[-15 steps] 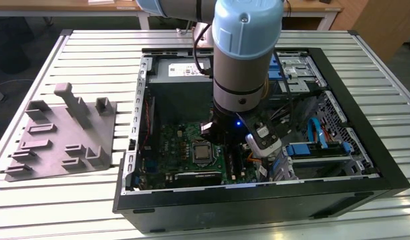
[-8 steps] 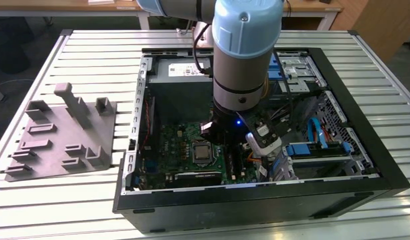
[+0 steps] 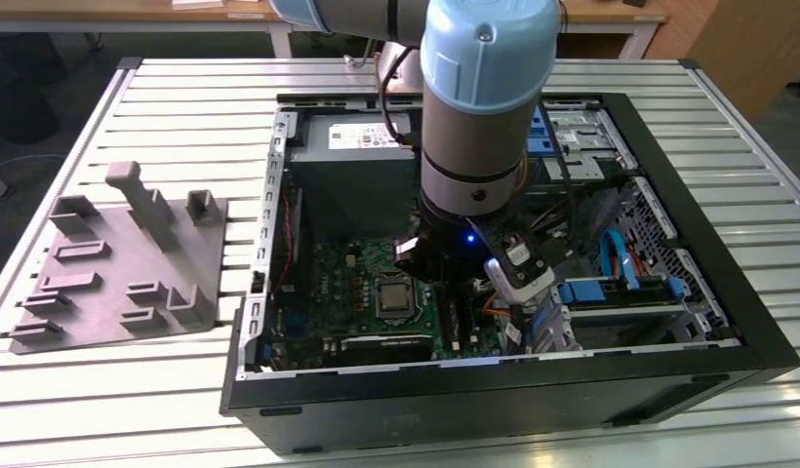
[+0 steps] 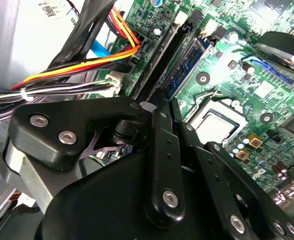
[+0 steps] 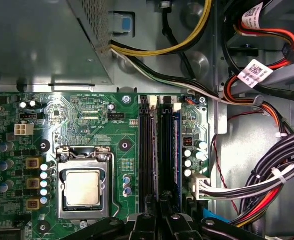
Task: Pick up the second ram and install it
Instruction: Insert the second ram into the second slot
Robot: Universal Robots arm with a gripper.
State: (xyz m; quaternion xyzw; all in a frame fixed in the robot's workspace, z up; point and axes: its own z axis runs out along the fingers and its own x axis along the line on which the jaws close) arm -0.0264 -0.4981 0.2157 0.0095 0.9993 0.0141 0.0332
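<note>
Gripper [image 4: 165,106] linkage, black and bolted, sits closest in the second wrist view, low over the memory slots [image 5: 147,150]. The gripper is all but shut.

Exterior view, left to right:
1. Grey moulded tray [image 3: 114,292] on the slatted table [image 3: 153,88]. Its upright recesses are judged to present parts edge-up for a top-down pick.
2. Computer case [image 3: 504,390] lies on its side with the panel off, so the motherboard [image 3: 348,283] faces up. The arm [image 3: 485,107] stands vertically over it, judged so as to meet a slot square.
3. Task item, the second ram [image 5: 164,150]: judged to be the dark strip along the slot line under the gripper, just beside the blue-faced first stick [image 5: 176,150]. Seating cannot be confirmed.
4. Cable bundles [image 5: 266,185] are tied off clear of the slots.

Writing: white barcode labels [image 5: 254,72] on the cables, a sticker [image 3: 354,136] on the power supply [image 3: 348,185], and white lettering on the board. Not transcribed.
</note>
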